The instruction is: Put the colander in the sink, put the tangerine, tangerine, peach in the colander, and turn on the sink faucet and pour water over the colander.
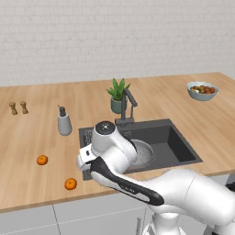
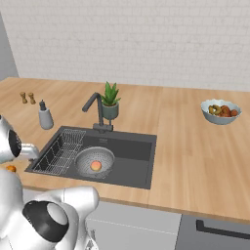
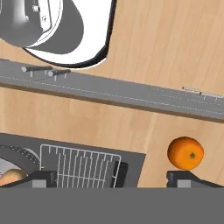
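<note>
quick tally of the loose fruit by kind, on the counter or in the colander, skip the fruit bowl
tangerines: 2, both on the counter left of the sink, one farther back, one near the front edge
peach: 1, in the colander in the sink
total: 3

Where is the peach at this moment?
The peach lies inside the colander, which sits in the sink beside the wire rack, in front of the faucet in the right base view.
</note>
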